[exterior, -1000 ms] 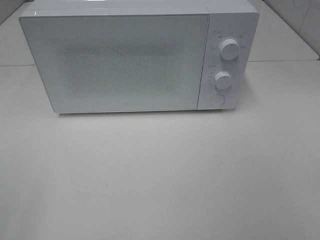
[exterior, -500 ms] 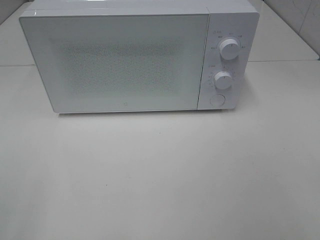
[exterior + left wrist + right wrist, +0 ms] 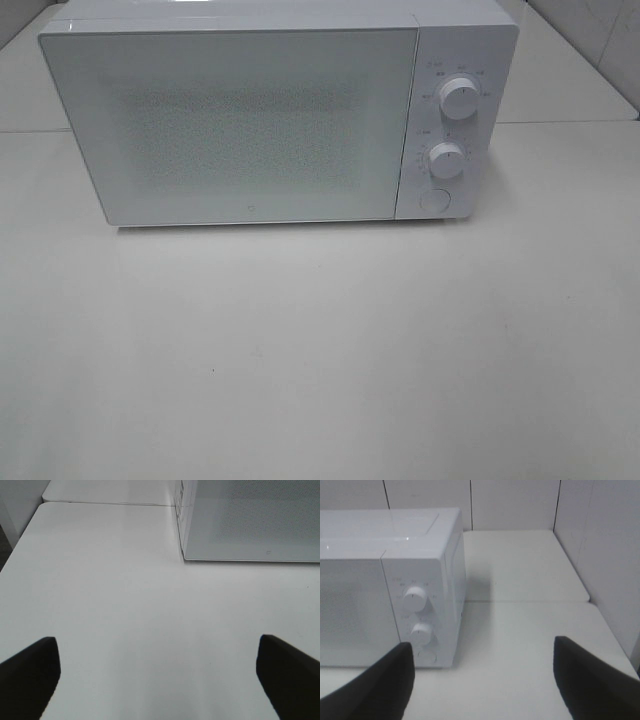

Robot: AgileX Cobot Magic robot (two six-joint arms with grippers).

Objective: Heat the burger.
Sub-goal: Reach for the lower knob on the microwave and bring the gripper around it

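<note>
left claw (image 3: 157, 642): spread wide over table (image 3: 125, 580) | right claw (image 3: 483, 645): spread wide

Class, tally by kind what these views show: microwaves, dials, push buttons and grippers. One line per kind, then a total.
Microwave: 1
Dials: 2, upper dial and lower dial
Round button: 1
Grippers: 2, left gripper and right gripper, both open
Total: 6

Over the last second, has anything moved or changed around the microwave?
Nothing visibly changed. The microwave sits in the same spot on the table with its door shut, both knobs are set as before, and no arm has come into the high view.
</note>
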